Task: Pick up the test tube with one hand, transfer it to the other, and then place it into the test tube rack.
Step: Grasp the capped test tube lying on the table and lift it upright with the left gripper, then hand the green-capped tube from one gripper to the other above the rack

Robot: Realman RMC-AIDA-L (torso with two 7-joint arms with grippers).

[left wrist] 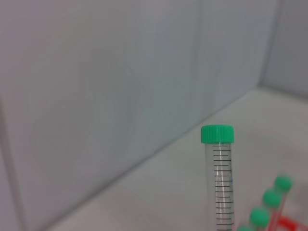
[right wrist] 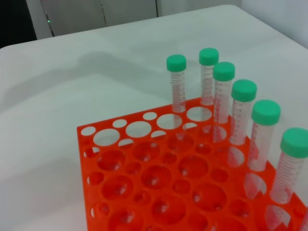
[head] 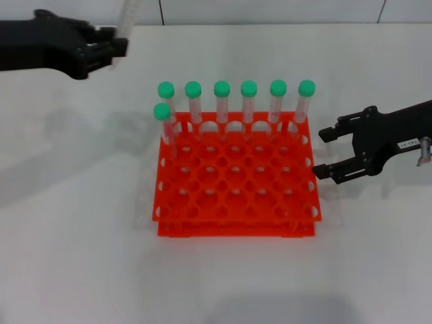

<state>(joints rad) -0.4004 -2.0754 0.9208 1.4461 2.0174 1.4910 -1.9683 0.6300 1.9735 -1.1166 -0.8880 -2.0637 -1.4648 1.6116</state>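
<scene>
left gripper [head: 116, 46] clamps clear graduated tube [left wrist: 222, 185], cap above | right gripper [head: 329, 154] spread, white-labelled, unreadable, beside orange rack [head: 236, 177]

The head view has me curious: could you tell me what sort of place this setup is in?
Probably a lab-style test bench: an orange test tube rack with seven green-capped tubes on a plain white table, the left gripper holding a test tube, the right gripper open beside the rack.

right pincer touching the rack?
Apart. In the head view, no white table shows between the open right pincer's lower tip and the right edge of the test tube rack, but the pincer hovers just beside it.
</scene>
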